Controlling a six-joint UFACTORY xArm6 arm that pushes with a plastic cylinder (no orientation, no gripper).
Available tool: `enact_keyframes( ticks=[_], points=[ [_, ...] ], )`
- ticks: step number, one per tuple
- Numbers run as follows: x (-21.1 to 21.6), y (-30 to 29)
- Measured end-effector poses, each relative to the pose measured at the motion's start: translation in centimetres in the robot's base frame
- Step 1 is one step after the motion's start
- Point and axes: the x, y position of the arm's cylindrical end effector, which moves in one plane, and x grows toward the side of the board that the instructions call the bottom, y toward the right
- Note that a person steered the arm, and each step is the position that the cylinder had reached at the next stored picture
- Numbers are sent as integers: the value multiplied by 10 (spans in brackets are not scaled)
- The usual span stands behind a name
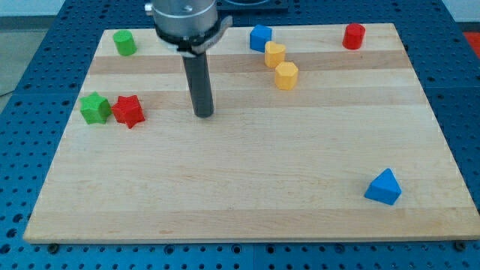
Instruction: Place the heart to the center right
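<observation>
**Rod tip at the board's upper middle, heart block not yet engaged**

My tip (203,114) rests on the wooden board (247,202), well apart from every block; the arm ends in a plain rod, so there are no jaws to be apart or together. The task's thing, the yellow heart (274,54), lies near the view's top, right of centre, just below the blue block (260,37) and touching or nearly touching the yellow hexagonal block (286,75) at its lower right.

To do the step well, the tip should probably come round to the heart's upper-left side and push toward the view's right and downward — aiming through the heart's middle so it slides rather than spins. The hexagonal block sits on that path; either skirt it or expect it to be carried along.

Blocks look like smooth, matte-painted solids — a green cylinder (124,43), a green star-like block (94,108) touching a red star (128,110), a red cylinder (354,35), a blue triangular block (384,187). The board shows pale, banded wood grain; beneath it, a blue perforated table (30,90).
</observation>
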Motion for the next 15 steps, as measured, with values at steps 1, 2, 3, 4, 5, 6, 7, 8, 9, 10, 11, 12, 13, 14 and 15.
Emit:
enact_keyframes(
  ticks=[1,2,3,4,5,6,7,8,9,10,11,12,13,14,15],
  points=[
    [-44,6],
    [-63,8],
    [-80,8],
    [-83,8],
    [-102,17],
    [-124,58],
    [-125,123],
    [-109,202],
    [-95,234],
    [-95,203],
    [-96,198],
    [-92,234],
    [-86,238],
    [-87,238],
    [-101,243]
  ],
)
